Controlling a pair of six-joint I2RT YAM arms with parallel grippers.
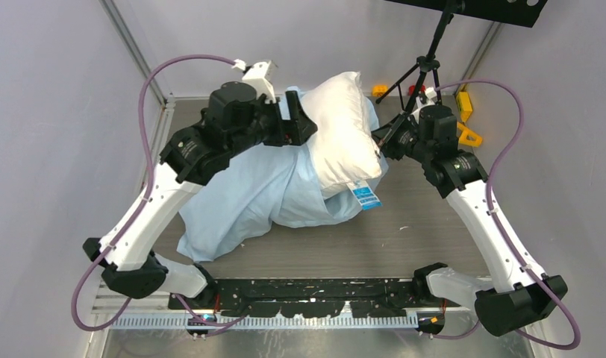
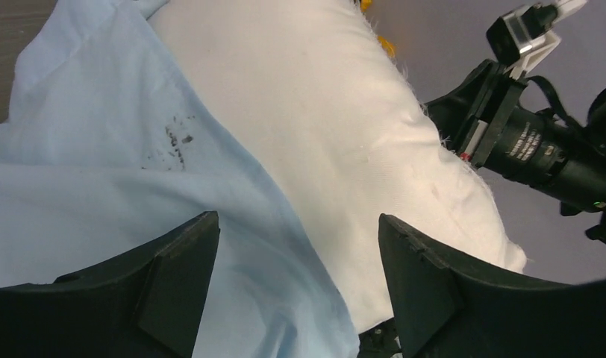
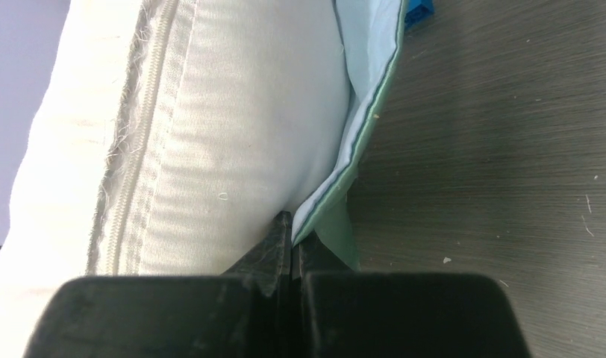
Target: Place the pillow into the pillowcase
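Two arms meet over a grey table [image 1: 419, 239]. At left, the left gripper [image 2: 298, 224] hangs wide open, holding nothing, above the crumpled light-blue pillowcase [image 1: 240, 194]. Mid-table, the white pillow [image 1: 345, 127] sits partly inside the case's mouth, mostly exposed. At right, the right gripper [image 3: 291, 227] is pinched tight on the pillowcase hem, probably to steady the opening.

A black tripod [image 1: 428, 66] stands at the far right of the grey counter [image 1: 404, 239], yellow blocks [image 1: 464, 106] just beside it.
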